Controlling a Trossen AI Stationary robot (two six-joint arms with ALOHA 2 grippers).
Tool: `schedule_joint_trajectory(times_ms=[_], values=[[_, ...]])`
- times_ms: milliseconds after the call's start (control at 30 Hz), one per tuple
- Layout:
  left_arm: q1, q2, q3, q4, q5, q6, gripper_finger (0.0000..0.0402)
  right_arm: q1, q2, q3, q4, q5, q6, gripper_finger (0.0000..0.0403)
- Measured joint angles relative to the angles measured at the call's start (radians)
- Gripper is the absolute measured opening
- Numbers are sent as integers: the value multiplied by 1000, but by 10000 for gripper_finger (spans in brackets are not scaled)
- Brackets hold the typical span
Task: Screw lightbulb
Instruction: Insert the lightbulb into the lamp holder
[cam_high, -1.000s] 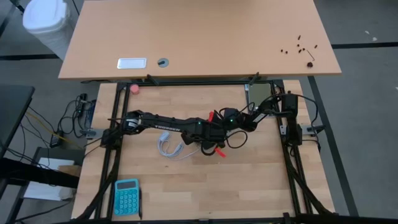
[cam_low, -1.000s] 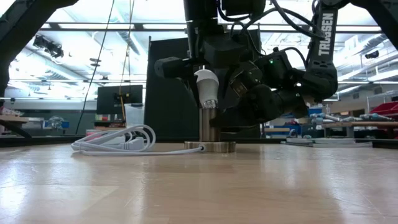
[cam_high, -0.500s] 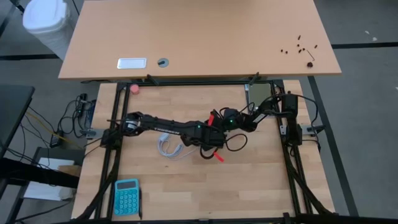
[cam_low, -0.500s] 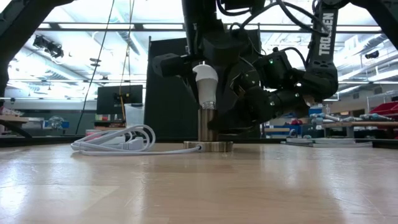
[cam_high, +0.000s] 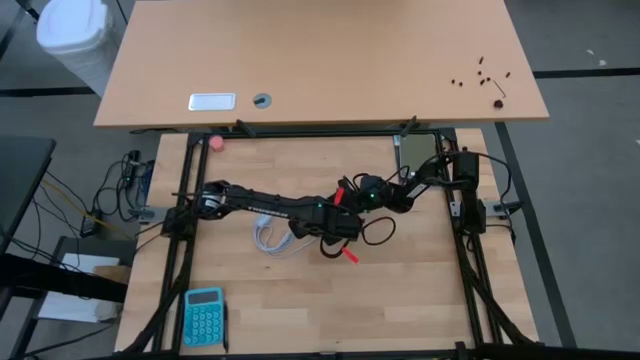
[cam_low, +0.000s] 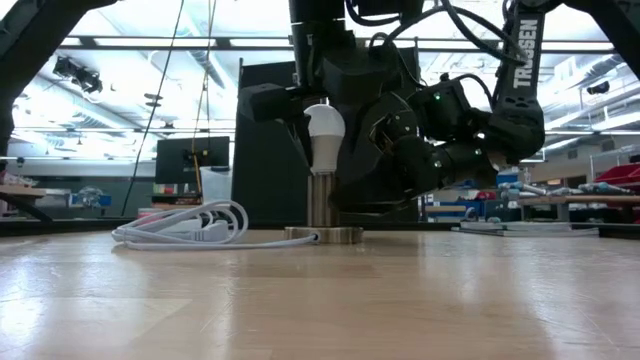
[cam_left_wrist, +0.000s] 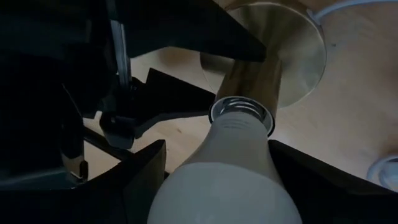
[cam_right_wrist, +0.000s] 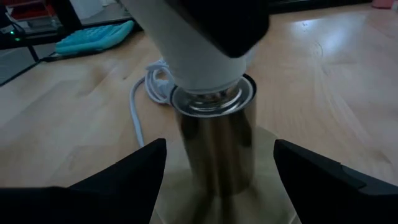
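The white lightbulb stands upright with its silvery base in the top of the brass socket. The socket's round foot rests on the table. My left gripper comes down over the bulb and is shut on its globe. My right gripper reaches in level from the table's right. It is open, one finger on either side of the socket's tube, with a narrow gap showing on each side. In the high view both grippers hide bulb and socket. My left gripper pinches the lightbulb's white globe between its two fingers, one on each side. The fingers come slanting down from above and from the table's left. The bulb stands upright, its base in the socket's mouth.
The socket's white cord lies coiled on the table to the socket's left. A turquoise calculator lies at the near left corner, a small pink ball at the far left. A second tabletop stands beyond the far edge.
My left gripper has shifted a little toward the table's left with the bulb. The socket has slid along the table the same way, staying upright with the bulb in it. My right gripper has stayed around the socket's tube.
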Motion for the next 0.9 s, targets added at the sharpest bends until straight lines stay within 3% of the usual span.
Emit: schedule_joint_trajectory(times_ms=[900], values=[[4, -2, 0, 16, 98, 88, 282, -5, 0, 0, -5, -6, -36, 309]])
